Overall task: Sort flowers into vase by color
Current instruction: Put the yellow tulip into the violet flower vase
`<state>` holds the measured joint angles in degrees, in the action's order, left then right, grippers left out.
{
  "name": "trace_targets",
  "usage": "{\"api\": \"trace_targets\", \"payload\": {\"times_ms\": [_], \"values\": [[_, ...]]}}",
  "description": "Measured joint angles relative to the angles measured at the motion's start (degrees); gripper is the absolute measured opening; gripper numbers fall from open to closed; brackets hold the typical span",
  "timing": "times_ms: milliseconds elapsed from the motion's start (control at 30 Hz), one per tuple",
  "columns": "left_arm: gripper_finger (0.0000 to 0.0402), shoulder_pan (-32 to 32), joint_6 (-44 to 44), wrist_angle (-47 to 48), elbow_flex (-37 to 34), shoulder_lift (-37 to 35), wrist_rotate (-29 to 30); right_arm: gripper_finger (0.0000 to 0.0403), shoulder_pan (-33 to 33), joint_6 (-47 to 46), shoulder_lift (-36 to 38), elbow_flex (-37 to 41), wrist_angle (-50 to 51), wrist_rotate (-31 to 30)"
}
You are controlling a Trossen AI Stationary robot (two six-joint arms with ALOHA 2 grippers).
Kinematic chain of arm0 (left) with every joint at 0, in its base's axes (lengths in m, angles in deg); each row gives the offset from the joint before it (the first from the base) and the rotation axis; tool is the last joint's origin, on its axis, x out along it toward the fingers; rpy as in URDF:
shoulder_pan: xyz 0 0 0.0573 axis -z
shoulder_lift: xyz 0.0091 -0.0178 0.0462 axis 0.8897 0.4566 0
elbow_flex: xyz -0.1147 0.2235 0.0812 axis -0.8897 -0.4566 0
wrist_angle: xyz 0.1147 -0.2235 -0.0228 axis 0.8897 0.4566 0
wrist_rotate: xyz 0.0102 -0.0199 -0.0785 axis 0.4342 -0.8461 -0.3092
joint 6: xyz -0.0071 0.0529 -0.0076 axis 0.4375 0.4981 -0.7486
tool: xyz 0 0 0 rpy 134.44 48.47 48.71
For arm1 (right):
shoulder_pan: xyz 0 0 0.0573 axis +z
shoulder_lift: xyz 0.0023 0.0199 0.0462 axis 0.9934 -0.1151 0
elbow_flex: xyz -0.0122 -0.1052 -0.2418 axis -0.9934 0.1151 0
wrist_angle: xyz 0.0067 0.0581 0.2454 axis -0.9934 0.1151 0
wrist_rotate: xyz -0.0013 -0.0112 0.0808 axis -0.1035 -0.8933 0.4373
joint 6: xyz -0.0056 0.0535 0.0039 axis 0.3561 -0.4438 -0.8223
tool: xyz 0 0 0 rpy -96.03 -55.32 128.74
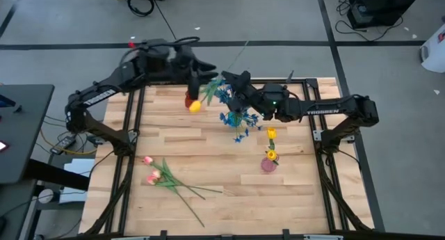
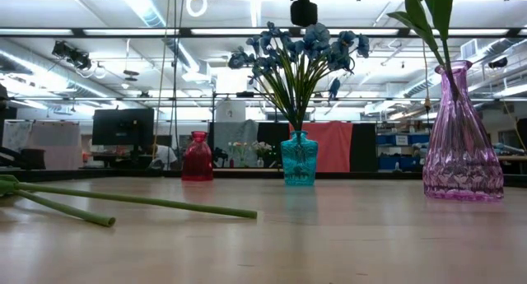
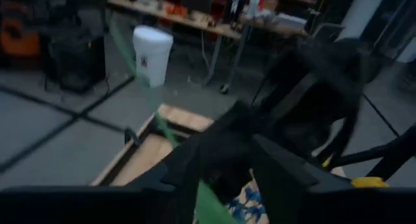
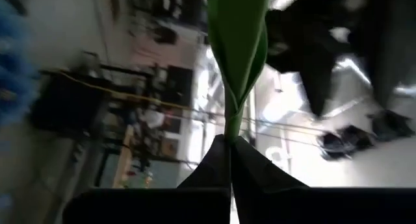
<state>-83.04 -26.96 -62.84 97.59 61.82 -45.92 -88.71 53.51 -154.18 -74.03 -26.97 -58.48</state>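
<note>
**A:** Start at the right gripper. What are the fingers doing?

**B:** They are pressed together on a green stem, which runs straight out from the tips in its wrist view. From above, the gripper hangs over the far middle of the table.

**A:** Which flower is it?

**B:** A yellow tulip, I think. Its bloom lies at about 8 o'clock from the right gripper in the high view, just beside the red vase. The leaves sit between bloom and gripper. A thin line carrying on towards 1 o'clock looks like the bare end of the stem, so the long axis runs 8 to 1.

**A:** And the left gripper?

**B:** It is at roughly 10 o'clock from the right one, very near. Its fingers look parted in its wrist view, with a green streak passing between them, though that view is blurred. I would judge the right arm now carries the flower.

**A:** Where should it go?

**B:** Probably the pink vase, at 5 o'clock from the right gripper. It already holds yellow blooms. The blue vase with its blue sprays stands between.

**A:** What else is left?

**B:** The pink tulips lie flat at the near left.
</note>
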Motion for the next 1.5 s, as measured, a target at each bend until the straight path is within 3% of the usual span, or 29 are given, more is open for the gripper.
{"api": "trace_targets", "payload": {"times_ms": [233,333,767,933,1067,1233,1500], "values": [[0.0177,1.01,7.02,0.32,-0.95,-5.79,1.15,0.0006,1.21,-10.06,4.28,0.0,8.41,1.47],[0.0177,3.89,11.51,-1.0,-4.11,-8.94,5.77,0.0006,1.56,-16.95,7.84,0.0,13.79,5.17],[0.0177,22.39,27.33,-15.53,-27.51,-16.5,28.07,0.0007,1.02,-64.89,24.89,0.0,36.44,22.2],[0.0177,29.22,31.18,-16.45,-31.46,-15.41,31.38,0.0007,0.26,-81.67,29.83,0.0,41.73,26.79],[0.0177,34.94,31.54,-16.89,-34.32,-12.95,34.55,0.0007,-0.97,-90.58,33.7,0.08,47.4,35.91],[0.0177,41.81,32.42,-21.13,-37.26,-7.68,40.26,0.0007,-0.79,-98.41,39.82,6.26,45.07,44.21],[0.0177,50.58,31.56,-25.15,-37.83,0.82,40.73,0.0007,2.12,-107.2,51.32,16.22,31.38,44.66]]}}
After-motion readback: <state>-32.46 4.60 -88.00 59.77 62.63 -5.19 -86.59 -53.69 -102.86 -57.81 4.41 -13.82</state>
